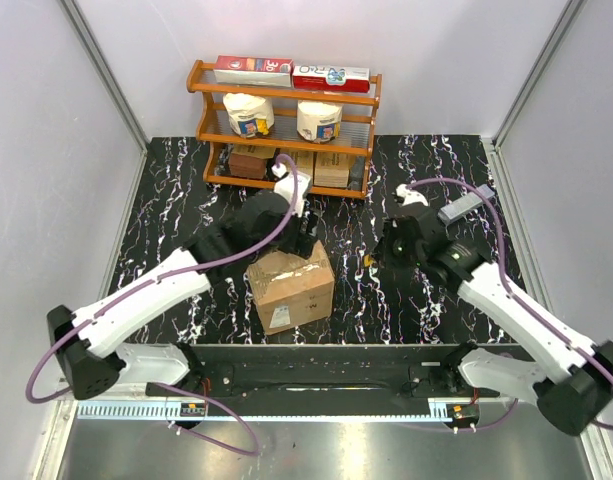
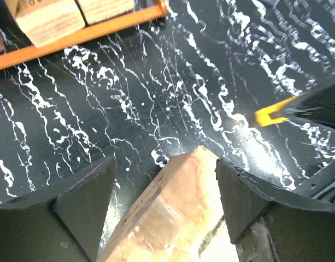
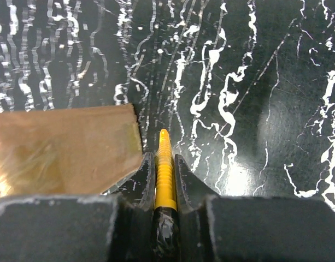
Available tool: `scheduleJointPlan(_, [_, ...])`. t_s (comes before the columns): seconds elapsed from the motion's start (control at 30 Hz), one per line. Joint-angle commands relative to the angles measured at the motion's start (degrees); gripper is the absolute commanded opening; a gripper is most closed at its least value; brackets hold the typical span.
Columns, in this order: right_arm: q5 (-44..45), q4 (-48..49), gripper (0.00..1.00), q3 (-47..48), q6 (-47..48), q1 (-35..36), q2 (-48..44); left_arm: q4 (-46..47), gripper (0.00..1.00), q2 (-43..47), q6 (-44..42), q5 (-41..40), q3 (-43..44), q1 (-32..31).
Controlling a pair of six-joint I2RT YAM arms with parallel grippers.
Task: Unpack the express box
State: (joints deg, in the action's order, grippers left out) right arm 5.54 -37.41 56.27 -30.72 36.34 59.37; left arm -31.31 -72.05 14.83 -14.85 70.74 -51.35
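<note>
Top external, box [image 1: 291,287] askew, left end effector [image 1: 304,246] apart, right end effector [image 1: 382,258] clamping tool [image 1: 369,262]

Between the jaws of your right gripper [image 3: 163,158] you see a ribbed yellow tool [image 3: 164,183]; left of them, the brown express box [image 3: 63,150]. The table [image 3: 254,82] is black, white-veined, perhaps marble print.

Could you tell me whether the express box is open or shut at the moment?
Shut: in the top view the top flaps of the express box lie flat and closed, with no contents showing.
</note>
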Motion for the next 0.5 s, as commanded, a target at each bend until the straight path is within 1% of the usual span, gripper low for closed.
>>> scheduleJointPlan(0.0, [5.27,-0.73,0.0,4.98,-0.14,-1.0,8.1,2.74,0.75,7.52,-1.12,4.02,0.63,-0.24])
scheduleJointPlan(0.03, [5.79,-0.74,0.0,6.56,0.13,-1.27,9.52,2.92,0.67,8.41,-1.21,5.78,0.11,-0.24])
scheduleJointPlan(0.07, [6.67,-1.0,0.0,7.44,0.39,-1.7,11.1,2.92,0.62,9.46,-1.64,9.71,-0.94,-0.24])
scheduleJointPlan(0.13, [7.73,-1.79,0.0,9.72,0.92,-3.02,15.84,2.92,0.52,12.54,-1.73,13.6,-2.44,-0.24])
scheduleJointPlan(0.17, [9.38,-2.05,0.0,10.34,0.92,-3.64,17.43,2.83,0.47,14.38,-1.73,18.23,-3.84,-0.24])
scheduleJointPlan(0.23, [10.89,-3.02,0.0,11.67,0.93,-5.12,21.56,2.75,0.39,16.23,-0.16,22.48,-5.25,-0.24])
scheduleJointPlan(0.27, [10.81,-3.11,0.0,11.93,0.93,-5.92,22.88,2.83,0.34,17.63,0.37,26.94,-6.83,-0.24])
scheduleJointPlan(0.33, [8.89,-3.11,0.0,12.46,1.27,-8.54,25.61,2.66,0.31,18.7,2.73,30.83,-8.51,-0.24])
scheduleJointPlan(0.37, [5.65,-2.5,0.0,12.37,1.45,-9.35,26.22,2.31,0.26,19.31,3.27,33.98,-10.43,-0.24])
scheduleJointPlan(0.4, [3.88,-0.49,0.0,11.76,1.45,-10.4,27.01,2.22,0.24,19.58,4.06,34.45,-11.49,-0.33])
scheduleJointPlan(0.47, [-2.62,3.11,0.0,11.14,1.8,-13.12,27.9,2.48,0.2,20.98,5.91,34.45,-15.09,-0.76])
